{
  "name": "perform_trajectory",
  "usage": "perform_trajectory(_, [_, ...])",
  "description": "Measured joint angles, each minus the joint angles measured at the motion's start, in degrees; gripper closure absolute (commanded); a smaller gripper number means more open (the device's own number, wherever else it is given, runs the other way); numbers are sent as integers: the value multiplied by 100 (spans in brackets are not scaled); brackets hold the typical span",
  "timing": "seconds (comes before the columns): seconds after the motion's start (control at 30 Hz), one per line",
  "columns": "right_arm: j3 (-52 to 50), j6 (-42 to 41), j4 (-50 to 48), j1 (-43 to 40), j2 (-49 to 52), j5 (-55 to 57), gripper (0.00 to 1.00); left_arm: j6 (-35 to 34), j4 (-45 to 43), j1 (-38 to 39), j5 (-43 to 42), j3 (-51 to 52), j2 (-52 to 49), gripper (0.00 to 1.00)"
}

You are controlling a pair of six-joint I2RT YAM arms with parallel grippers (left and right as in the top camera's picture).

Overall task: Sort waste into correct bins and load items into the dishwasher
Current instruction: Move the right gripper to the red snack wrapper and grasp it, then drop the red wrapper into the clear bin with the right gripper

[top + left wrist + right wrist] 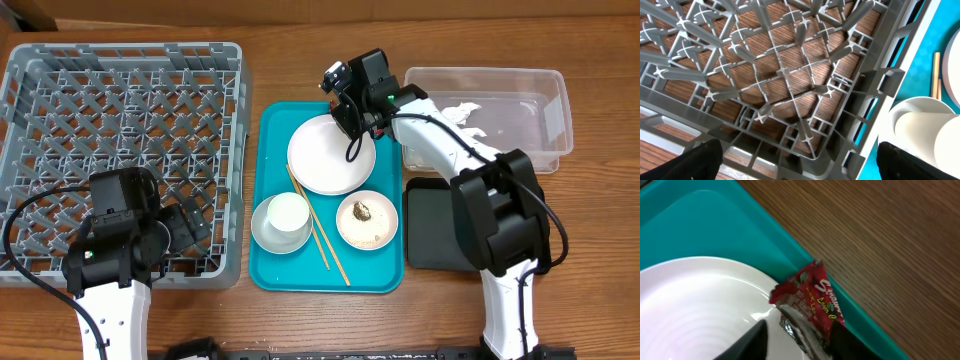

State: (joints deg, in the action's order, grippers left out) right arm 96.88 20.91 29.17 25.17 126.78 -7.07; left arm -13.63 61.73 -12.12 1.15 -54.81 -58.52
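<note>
The red-and-silver snack wrapper [810, 297] lies at the white plate's [330, 155] far right rim, against the teal tray's edge. My right gripper [350, 118] [799, 330] straddles it with narrowed fingers; the right finger touches it and a gap shows at the left finger. The overhead view hides the wrapper. A white cup [289, 211] stands in a white bowl [262, 232]. Chopsticks [318, 225] lie beside them. A small dish [367, 220] holds a brown scrap. My left gripper [185, 228] [797, 160] is open and empty over the grey dish rack's [120, 110] front right corner.
The dishes sit in a teal tray [270, 270] in the middle. A clear tub [545, 120] with white crumpled material stands at the back right. A flat black tray [435, 235] lies in front of it, under my right arm.
</note>
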Motion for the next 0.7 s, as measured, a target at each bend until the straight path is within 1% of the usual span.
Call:
perform_trajectory(0.1, [0, -2, -2, 0, 24, 2, 82, 0, 0, 0, 0, 0, 0, 0])
perform_trajectory(0.17, [0, 24, 24, 0, 24, 2, 94, 0, 2, 0, 0, 0, 0, 0])
perform_trajectory(0.2, [0, 4, 57, 0, 24, 2, 96, -2, 0, 0, 0, 0, 0, 0])
perform_trajectory(0.3, [0, -15, 127, 0, 24, 120, 96, 0, 2, 0, 0, 0, 0, 0])
perform_trajectory(0.4, [0, -210, 166, 0, -31, 369, 96, -2, 0, 0, 0, 0, 0, 0])
perform_trajectory(0.47, [0, -341, 247, -2, -240, 514, 96, 0, 0, 0, 0, 0, 0, 0])
perform_trajectory(0.57, [0, -588, 457, -15, -817, 603, 96, -2, 2, 0, 0, 0, 0, 0])
perform_trajectory(0.67, [46, -1215, 778, -190, -1906, 658, 96, 0, 0, 0, 0, 0, 0, 0])
perform_trajectory(0.7, [72, -1397, 883, -256, -2052, 695, 96, -2, 0, 0, 0, 0, 0, 0])
